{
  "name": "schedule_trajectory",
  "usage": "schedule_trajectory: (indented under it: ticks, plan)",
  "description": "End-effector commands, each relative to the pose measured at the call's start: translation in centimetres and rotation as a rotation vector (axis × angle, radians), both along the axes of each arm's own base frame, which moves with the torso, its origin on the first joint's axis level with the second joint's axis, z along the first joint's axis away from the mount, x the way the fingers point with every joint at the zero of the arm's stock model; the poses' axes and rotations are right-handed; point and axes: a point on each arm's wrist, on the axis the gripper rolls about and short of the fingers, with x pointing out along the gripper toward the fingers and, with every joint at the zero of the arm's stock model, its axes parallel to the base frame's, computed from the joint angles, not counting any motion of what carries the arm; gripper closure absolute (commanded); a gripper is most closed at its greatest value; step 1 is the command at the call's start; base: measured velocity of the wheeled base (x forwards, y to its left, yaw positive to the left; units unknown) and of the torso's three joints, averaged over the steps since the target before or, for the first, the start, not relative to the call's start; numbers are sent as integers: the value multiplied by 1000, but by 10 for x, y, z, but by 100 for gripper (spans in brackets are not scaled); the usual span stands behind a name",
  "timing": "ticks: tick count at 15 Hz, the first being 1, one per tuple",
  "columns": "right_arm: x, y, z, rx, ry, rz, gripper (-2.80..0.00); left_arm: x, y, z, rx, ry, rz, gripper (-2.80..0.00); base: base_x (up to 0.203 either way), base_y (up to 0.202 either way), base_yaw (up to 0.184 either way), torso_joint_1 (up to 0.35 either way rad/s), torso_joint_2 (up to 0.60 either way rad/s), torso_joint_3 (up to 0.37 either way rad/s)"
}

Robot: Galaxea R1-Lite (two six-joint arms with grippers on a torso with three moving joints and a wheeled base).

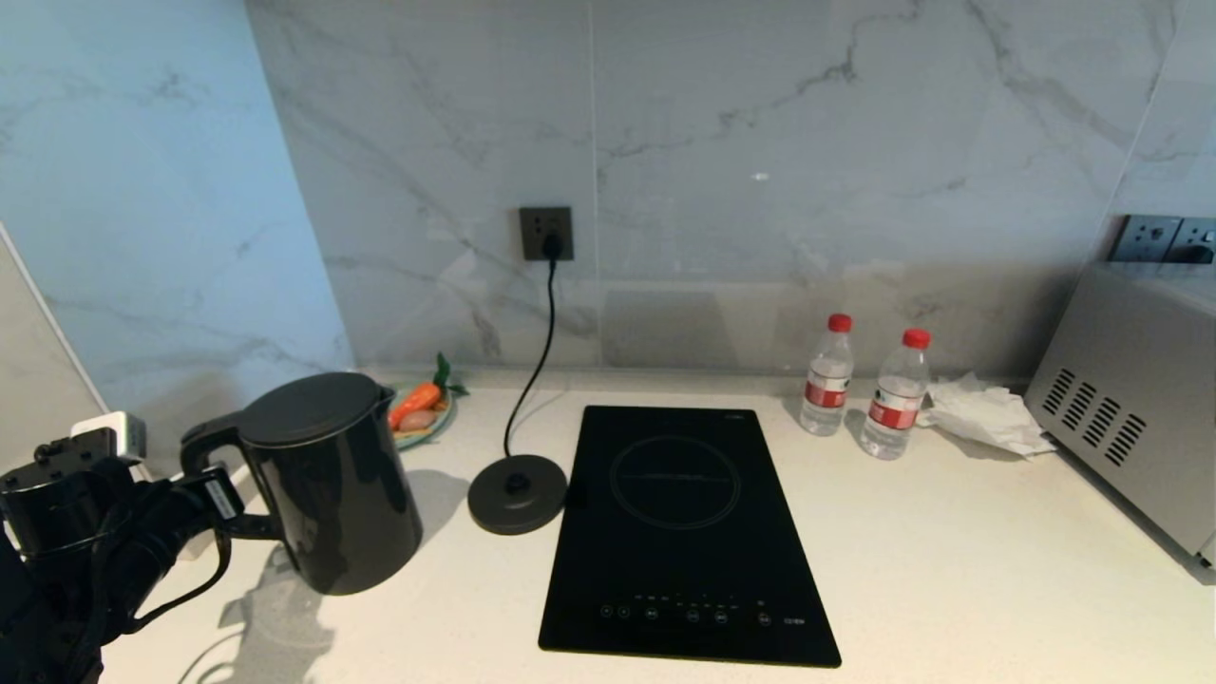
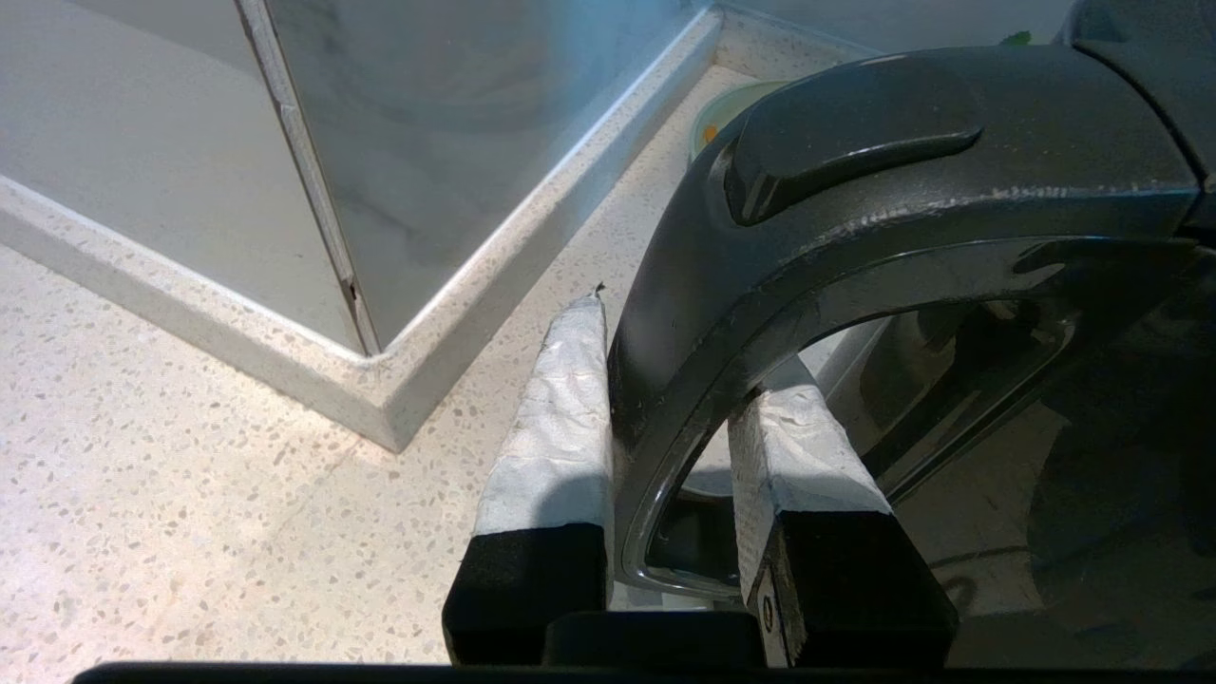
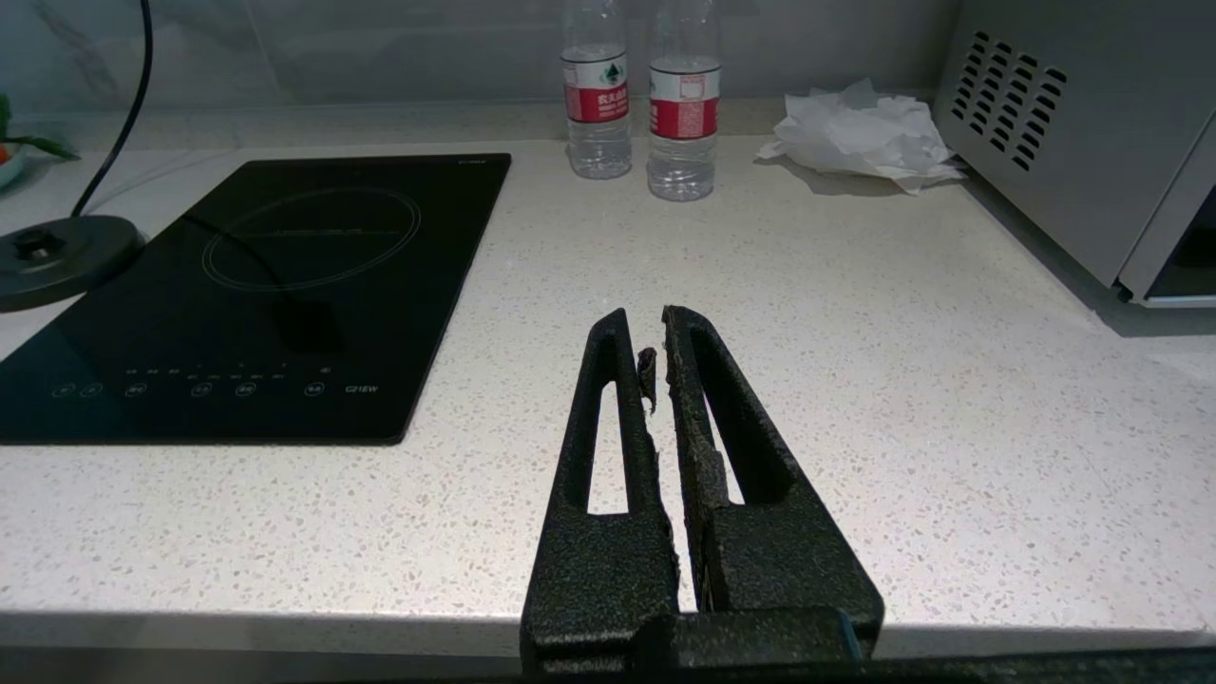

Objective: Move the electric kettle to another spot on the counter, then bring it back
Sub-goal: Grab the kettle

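The glossy black electric kettle (image 1: 332, 484) is at the left end of the white speckled counter (image 1: 950, 570), left of its round corded base (image 1: 518, 492). It leans slightly; I cannot tell whether its bottom touches the counter. My left gripper (image 1: 233, 499) is shut on the kettle's loop handle (image 2: 902, 190). In the left wrist view the two white-padded fingers (image 2: 560, 427) clamp the handle's outer bar, one outside the loop and one inside it. My right gripper (image 3: 649, 318) hangs shut and empty over the counter's front edge (image 3: 570, 622), out of the head view.
A black induction hob (image 1: 684, 532) lies mid-counter beside the base, whose cord runs up to a wall socket (image 1: 546, 233). A plate with a carrot (image 1: 423, 408) sits behind the kettle. Two water bottles (image 1: 826, 375), crumpled tissue (image 1: 988, 413) and a grey oven (image 1: 1130, 418) are at the right.
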Motion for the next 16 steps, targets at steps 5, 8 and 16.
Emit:
schedule_trajectory:
  ticks: [5, 8, 16]
  plan:
    - [0, 0, 0, 0, -1, 0, 0, 0, 2, 1, 1, -11, 7, -280, 0, 0, 0, 0, 0, 0]
    - [0, 0, 0, 0, -1, -1, 0, 1, 4, 1, 1, -12, 13, -280, 0, 0, 0, 0, 0, 0]
    - [0, 0, 0, 0, -1, 1, 0, 32, 15, -17, 7, -9, 19, -280, 0, 0, 0, 0, 0, 0]
